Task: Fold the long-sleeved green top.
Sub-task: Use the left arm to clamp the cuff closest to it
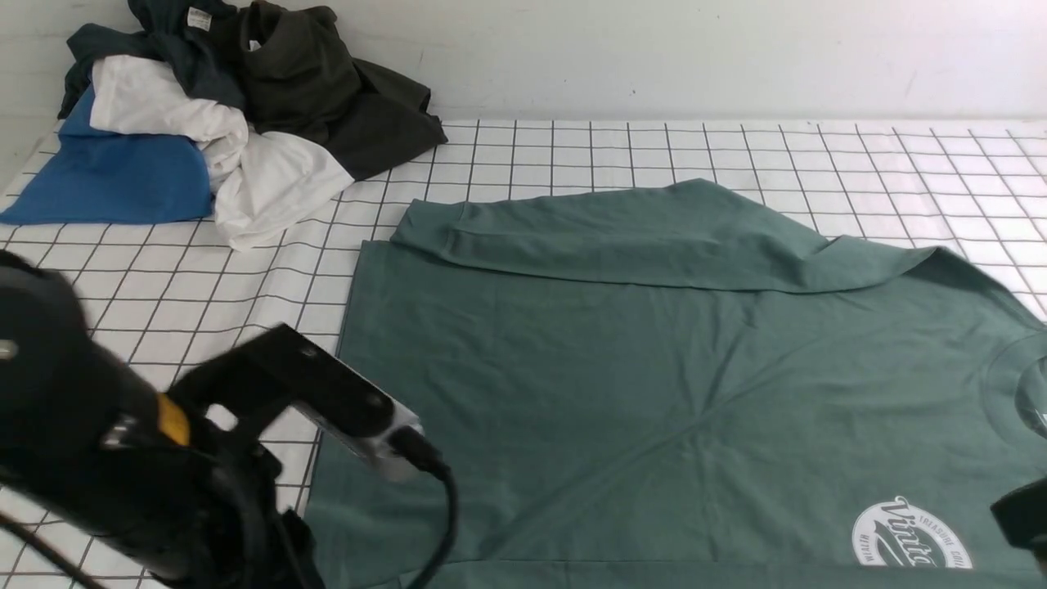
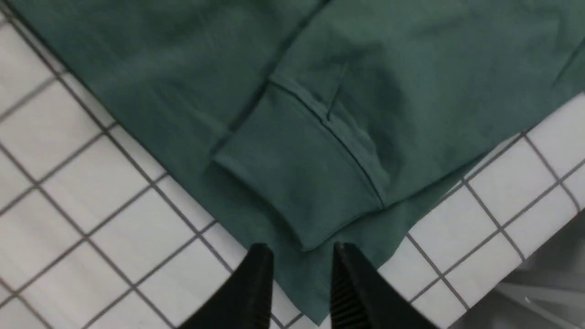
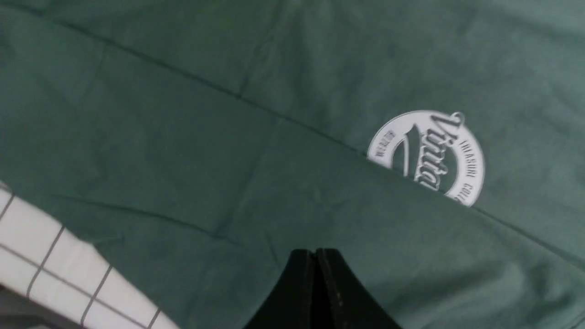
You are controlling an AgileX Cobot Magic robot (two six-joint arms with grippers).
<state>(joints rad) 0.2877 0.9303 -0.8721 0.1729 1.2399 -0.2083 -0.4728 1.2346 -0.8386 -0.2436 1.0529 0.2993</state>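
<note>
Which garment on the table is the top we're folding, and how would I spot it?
On the white grid-lined table, a heap of clothes sits at the far left; the green long-sleeved top lies spread flat nearer the robot, centre to right. Unlike the heap's blue, white and dark pieces, it is sage green with a white oval logo.

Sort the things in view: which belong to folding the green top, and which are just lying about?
In the job: green long-sleeved top; left gripper, jaws apart near the cuff; right gripper, shut above the top.

Lying about: blue garment, white garment, dark olive-black garment, heaped at the far left.
</note>
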